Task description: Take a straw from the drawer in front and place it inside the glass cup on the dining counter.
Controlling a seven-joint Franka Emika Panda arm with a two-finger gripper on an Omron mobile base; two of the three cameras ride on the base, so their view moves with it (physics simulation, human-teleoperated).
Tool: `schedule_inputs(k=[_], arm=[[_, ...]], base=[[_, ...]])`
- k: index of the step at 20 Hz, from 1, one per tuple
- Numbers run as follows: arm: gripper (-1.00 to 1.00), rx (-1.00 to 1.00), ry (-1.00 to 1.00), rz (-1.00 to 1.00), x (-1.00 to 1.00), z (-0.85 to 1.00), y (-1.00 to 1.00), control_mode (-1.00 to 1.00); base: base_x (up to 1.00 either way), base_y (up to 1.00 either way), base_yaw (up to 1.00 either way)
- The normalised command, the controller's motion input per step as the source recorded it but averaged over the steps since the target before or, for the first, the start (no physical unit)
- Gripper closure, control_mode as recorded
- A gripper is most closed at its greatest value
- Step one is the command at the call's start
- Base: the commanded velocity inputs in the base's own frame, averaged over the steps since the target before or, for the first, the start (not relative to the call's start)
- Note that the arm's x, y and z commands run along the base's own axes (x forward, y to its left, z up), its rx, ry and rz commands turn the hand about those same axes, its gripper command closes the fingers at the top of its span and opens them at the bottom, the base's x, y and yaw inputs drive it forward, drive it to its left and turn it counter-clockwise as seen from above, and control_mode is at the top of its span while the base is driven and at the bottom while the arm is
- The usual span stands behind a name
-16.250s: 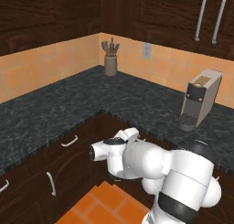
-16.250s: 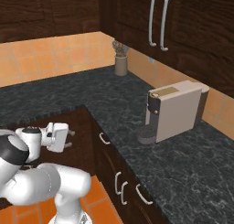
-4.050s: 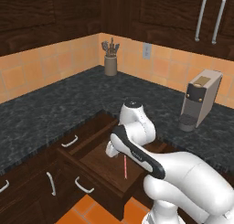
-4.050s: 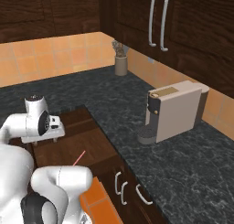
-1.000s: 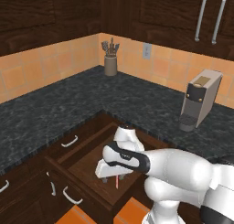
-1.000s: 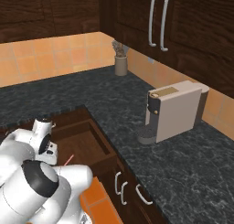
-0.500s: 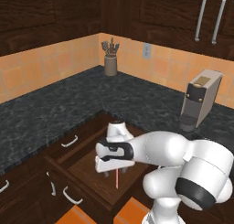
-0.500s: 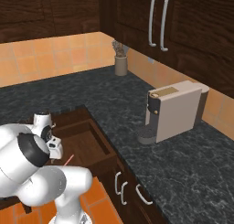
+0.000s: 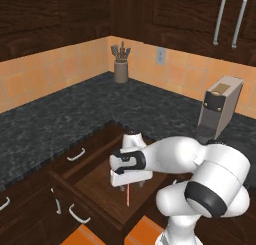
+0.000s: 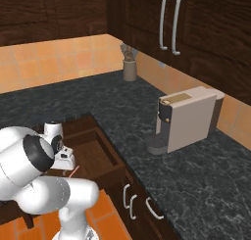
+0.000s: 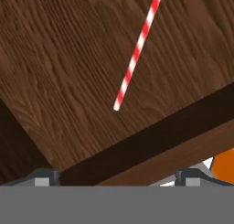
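1. we find the drawer (image 9: 95,181) pulled out from under the black speckled worktop (image 9: 60,119), its plain wood bottom exposed; the curved silver handle (image 9: 80,215) on its front faces the orange floor.
2. the gripper (image 9: 131,185) hangs low inside the drawer, pointing down. its jaws stand spread wide with nothing between them; in the hand view only the two dark tips show, well apart.
3. the straw (image 9: 127,195) lies flat on the drawer bottom, apart from the walls, one end reaching toward the front wall. from the hand camera the straw (image 11: 137,51) runs away from the jaws, and its near end stops short of the front wall.
4. in our judgement the step in hand is the pick: the hand sits over the straw's end, not its middle.
5. to do it well, we advise shifting along the straw toward its middle, turning the wrist so the jaws close across it, then lowering until the tips nearly meet the wood before closing.
6. risk noted: a thin round straw may roll or slip out, and the front wall is near the tips.
7. to the right, a coffee machine (image 9: 218,111) stands on the worktop, clear of the work.
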Motion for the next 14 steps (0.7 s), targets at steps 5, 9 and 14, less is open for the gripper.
schedule_inputs(k=[5,9,14], arm=[[-1.00,0.00,-0.09,0.00,0.15,-0.17,-0.27,-1.00],[-1.00,0.01,-0.11,0.00,0.19,-0.10,-0.19,-1.00],[-1.00,0.03,-0.06,0.00,0.19,-0.07,-0.01,-1.00]], base=[[0.00,0.00,0.00],[0.00,0.00,0.00],[0.00,0.00,0.00]])
